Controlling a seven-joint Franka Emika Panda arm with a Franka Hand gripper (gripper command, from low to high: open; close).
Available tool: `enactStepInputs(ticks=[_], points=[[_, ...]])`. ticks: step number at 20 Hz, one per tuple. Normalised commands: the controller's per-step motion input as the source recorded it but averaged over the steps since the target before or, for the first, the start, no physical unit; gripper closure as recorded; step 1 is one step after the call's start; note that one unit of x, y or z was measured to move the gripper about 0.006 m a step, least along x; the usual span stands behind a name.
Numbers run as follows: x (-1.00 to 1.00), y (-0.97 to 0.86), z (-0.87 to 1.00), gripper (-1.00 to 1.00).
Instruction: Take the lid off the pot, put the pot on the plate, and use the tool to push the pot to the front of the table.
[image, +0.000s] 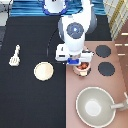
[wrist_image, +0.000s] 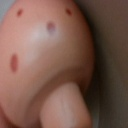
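The pot (image: 83, 67), small and pinkish with a reddish inside, stands on the stove counter (image: 97, 85) near its edge with the table (image: 30, 100). My gripper (image: 79, 61) hangs right over it, and the hand covers only the back part of the pot. The wrist view is filled by a pale-pink rounded surface (wrist_image: 45, 55) with dark-red dots and a stubby knob; whether that is the lid I cannot tell. No lid shows in the exterior view. The cream-yellow plate (image: 43, 71) lies on the table toward the exterior view's left of the pot. The white spatula tool (image: 15, 56) lies farther left.
A large grey-beige pan (image: 95, 106) with a handle sits on the counter toward the exterior view's bottom. Two black burners (image: 103, 51) (image: 106, 69) lie to the right of the pot. The robot's base is at the exterior view's top.
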Motion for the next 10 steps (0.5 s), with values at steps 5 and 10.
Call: enactStepInputs(ticks=[5,10], points=[[0.24,-0.01,0.01,1.0],[0.29,0.0,0.03,1.0]])
